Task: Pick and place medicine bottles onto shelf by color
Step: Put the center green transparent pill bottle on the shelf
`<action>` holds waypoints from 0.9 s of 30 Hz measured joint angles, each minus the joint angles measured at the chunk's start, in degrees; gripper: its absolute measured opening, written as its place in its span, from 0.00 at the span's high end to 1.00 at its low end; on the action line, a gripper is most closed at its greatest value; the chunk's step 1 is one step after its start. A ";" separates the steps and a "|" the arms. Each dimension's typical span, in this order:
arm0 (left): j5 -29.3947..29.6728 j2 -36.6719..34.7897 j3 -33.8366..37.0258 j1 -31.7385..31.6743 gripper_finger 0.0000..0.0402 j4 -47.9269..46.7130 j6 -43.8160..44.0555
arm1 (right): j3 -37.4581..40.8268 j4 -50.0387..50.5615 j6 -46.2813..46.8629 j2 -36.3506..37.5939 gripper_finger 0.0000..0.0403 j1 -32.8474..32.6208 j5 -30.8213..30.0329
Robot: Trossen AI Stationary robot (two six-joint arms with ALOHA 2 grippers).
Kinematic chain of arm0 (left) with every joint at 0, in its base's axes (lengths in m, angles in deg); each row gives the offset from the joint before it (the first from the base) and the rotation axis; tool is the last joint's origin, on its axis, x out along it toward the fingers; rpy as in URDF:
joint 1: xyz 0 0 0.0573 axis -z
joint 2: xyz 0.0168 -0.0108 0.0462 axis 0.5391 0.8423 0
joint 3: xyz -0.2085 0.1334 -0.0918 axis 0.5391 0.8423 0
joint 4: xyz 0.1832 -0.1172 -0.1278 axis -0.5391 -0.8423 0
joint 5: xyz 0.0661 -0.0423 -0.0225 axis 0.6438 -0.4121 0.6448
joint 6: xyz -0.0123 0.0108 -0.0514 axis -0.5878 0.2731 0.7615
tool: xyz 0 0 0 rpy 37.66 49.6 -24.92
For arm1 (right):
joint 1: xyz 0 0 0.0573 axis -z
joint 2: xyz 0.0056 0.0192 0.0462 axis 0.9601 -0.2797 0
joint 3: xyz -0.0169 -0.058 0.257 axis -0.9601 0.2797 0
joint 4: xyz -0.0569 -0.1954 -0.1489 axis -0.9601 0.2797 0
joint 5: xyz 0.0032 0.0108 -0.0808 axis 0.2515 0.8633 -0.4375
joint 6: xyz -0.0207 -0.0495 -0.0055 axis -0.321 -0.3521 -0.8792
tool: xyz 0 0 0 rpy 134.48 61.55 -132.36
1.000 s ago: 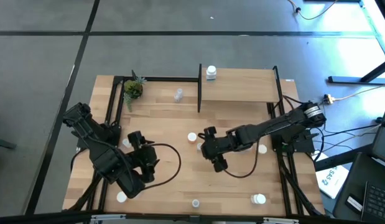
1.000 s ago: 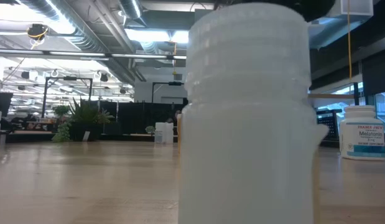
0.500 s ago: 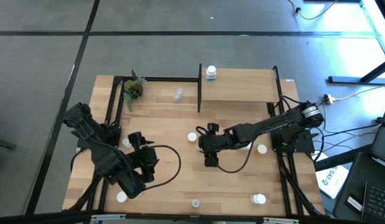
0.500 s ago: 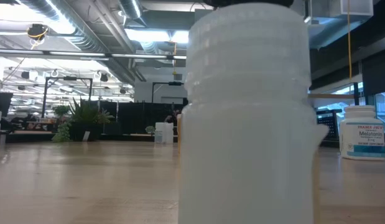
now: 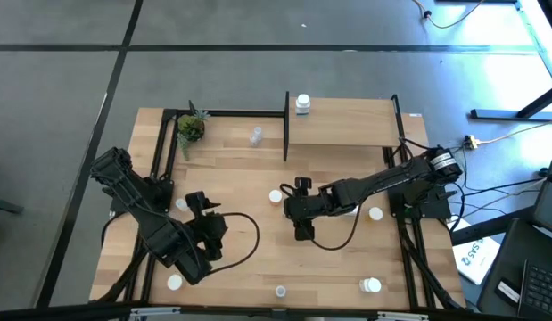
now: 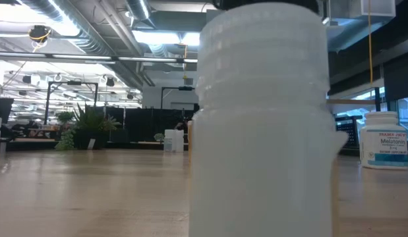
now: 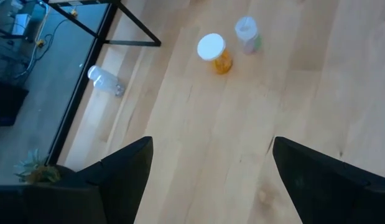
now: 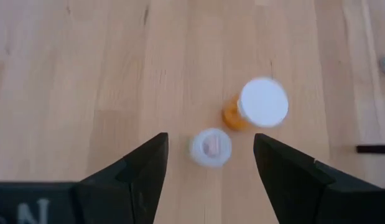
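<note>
- Right gripper [image 8: 208, 171], spread and empty, hovers over the clear bottle [image 8: 210, 147]; the orange bottle [image 8: 257, 107] at its 1 o'clock awaits sorting.
- Left gripper [image 7: 208, 174], spread, waits above the desk [image 7: 254, 124].

Nine medicine bottles [image 5: 302, 104] in the high view, one shelf [image 5: 347, 125], one potted plant [image 5: 190, 127].

White bottle [image 6: 383, 140] at right of low view: label reads "Melatonin" (smaller lines too tiny to read). Paper [image 5: 473, 256] beside table in high view: print illegible.
</note>
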 joint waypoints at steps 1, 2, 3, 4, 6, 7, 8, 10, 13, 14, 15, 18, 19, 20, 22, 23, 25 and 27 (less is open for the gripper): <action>0.05 0.00 0.06 0.00 0.19 0.32 -0.14 | 0.00 -0.53 -0.28 -0.59 0.41 0.08 0.02; 0.14 0.00 0.14 0.00 0.19 0.60 -0.28 | 0.00 -0.81 -0.81 -1.12 0.41 0.20 0.00; 0.23 0.00 0.17 0.00 0.19 0.57 -0.39 | 0.00 -0.60 -1.25 -1.69 0.41 0.23 -0.03; 0.60 0.00 0.19 0.00 0.19 0.59 -0.39 | 0.00 -0.70 -1.45 -2.28 0.41 0.24 -0.07; 1.61 0.00 0.19 0.28 0.19 0.65 -0.41 | 0.00 -1.01 -2.04 -3.39 0.41 0.37 -0.20; 1.93 0.00 0.19 0.36 0.19 0.73 -0.41 | 0.02 -0.92 -2.82 -3.90 0.41 0.44 -0.44; 2.02 0.00 0.19 0.37 0.19 0.74 -0.41 | 0.02 -1.17 -3.00 -4.35 0.41 0.56 -0.70; 2.03 0.00 0.19 0.63 0.19 0.88 -0.41 | 0.02 -1.54 -3.02 -4.83 0.41 0.87 -0.67; 2.03 0.00 0.19 0.96 0.19 1.08 -0.41 | 0.02 -2.04 -3.05 -5.38 0.41 1.27 -0.65; 2.05 0.00 0.17 1.00 0.19 1.21 -0.41 | 0.02 -2.28 -3.12 -5.62 0.41 1.42 -0.63; 2.05 0.00 0.17 0.98 0.19 1.34 -0.41 | 0.02 -2.05 -3.13 -5.78 0.41 1.58 -0.59; 2.07 0.00 0.17 1.03 0.19 1.65 -0.39 | 0.02 -1.22 -2.98 -6.22 0.41 2.33 0.61; 2.05 0.00 0.17 1.20 0.19 1.72 -0.39 | 0.02 -1.06 -2.98 -6.46 0.41 2.53 1.18; 2.07 0.00 0.17 1.27 0.19 1.78 -0.40 | 0.02 -1.06 -3.06 -6.77 0.41 2.75 1.82; 2.05 0.00 0.17 1.29 0.19 1.82 -0.41 | 0.05 -1.43 -3.63 -7.16 0.41 2.97 1.97; 2.03 0.00 0.17 1.31 0.19 1.92 -0.39 | 0.05 -1.64 -4.19 -7.22 0.41 3.13 1.96; 2.03 0.00 0.17 1.29 0.19 1.92 -0.37 | 0.05 -1.68 -4.39 -7.22 0.41 3.30 2.36; 2.03 0.00 0.17 1.29 0.19 1.90 -0.37 | 0.05 -1.85 -4.38 -7.22 0.41 3.61 3.72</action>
